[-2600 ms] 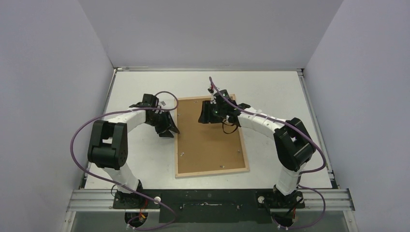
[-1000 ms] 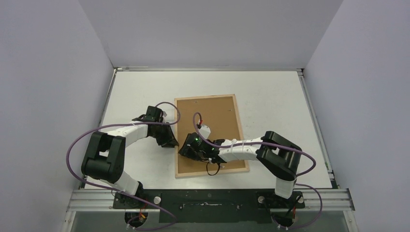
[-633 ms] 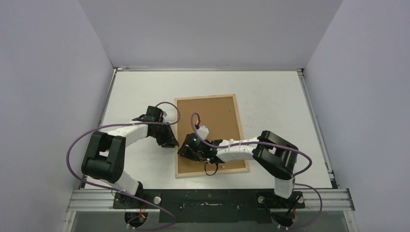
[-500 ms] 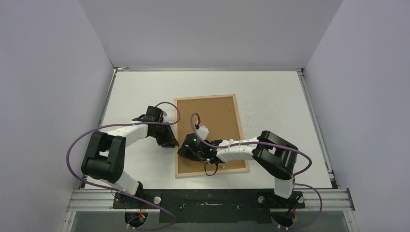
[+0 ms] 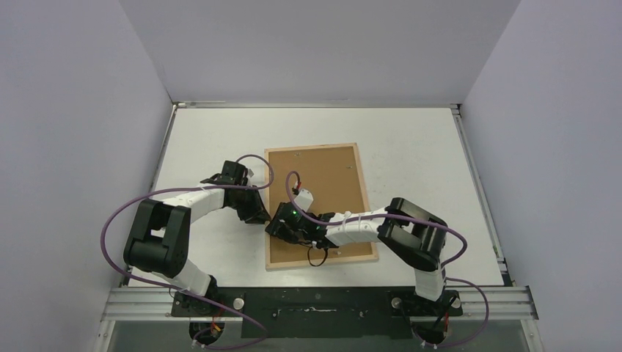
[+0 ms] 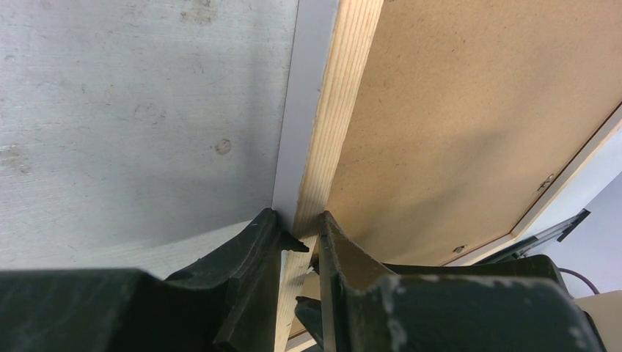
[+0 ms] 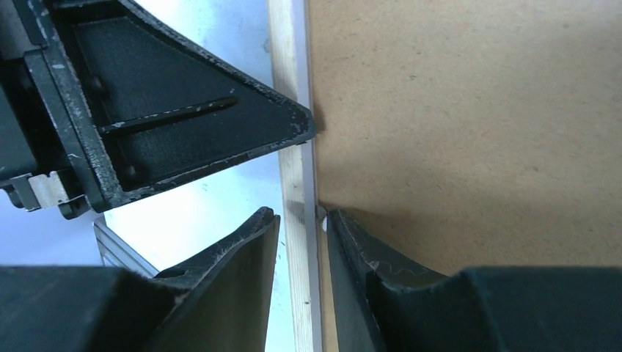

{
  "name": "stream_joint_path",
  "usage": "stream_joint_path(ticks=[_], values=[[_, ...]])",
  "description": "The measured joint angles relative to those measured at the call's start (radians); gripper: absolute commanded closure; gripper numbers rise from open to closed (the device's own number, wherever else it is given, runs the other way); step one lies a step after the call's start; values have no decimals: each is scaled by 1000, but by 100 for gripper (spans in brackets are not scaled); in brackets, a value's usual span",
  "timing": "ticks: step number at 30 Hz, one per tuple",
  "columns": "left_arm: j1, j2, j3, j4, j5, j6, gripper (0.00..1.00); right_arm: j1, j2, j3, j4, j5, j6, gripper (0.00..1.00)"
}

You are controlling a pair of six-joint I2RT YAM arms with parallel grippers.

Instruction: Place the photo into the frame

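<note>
The frame (image 5: pixel 364 196) lies face down on the table, its pale wood back up, with a brown backing board (image 5: pixel 317 180) inside it. The photo is hidden. My left gripper (image 5: pixel 262 217) is shut on the frame's left rail (image 6: pixel 337 132), one finger on each side in the left wrist view (image 6: pixel 308 235). My right gripper (image 5: pixel 273 228) straddles the same rail (image 7: pixel 293 183) a little nearer the arms. Its inner finger touches the rail beside the board (image 7: pixel 477 132). A slit of light shows between its outer finger and the wood, so the right gripper (image 7: pixel 301 216) stands open.
Small metal tabs (image 6: pixel 545 183) stick up from the frame's inner edge. The left gripper's black finger (image 7: pixel 183 132) sits close ahead of the right gripper. White table (image 5: pixel 418 147) surrounds the frame, with grey walls on three sides and an aluminium rail (image 5: pixel 315 302) at the near edge.
The right arm came from the frame's far end to its near left rail, then edged slightly left and narrowed its jaws. The left gripper slid nearer along the left rail and now holds still.
</note>
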Motion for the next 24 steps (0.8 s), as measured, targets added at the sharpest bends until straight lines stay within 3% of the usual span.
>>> stream_joint_path(ticks=[19,24], values=[[6,6,0,2,13,2,88,0,29,7,80,-43,-86,67],[6,6,3,-2,12,6,82,0,24,8,82,-41,-131,63]])
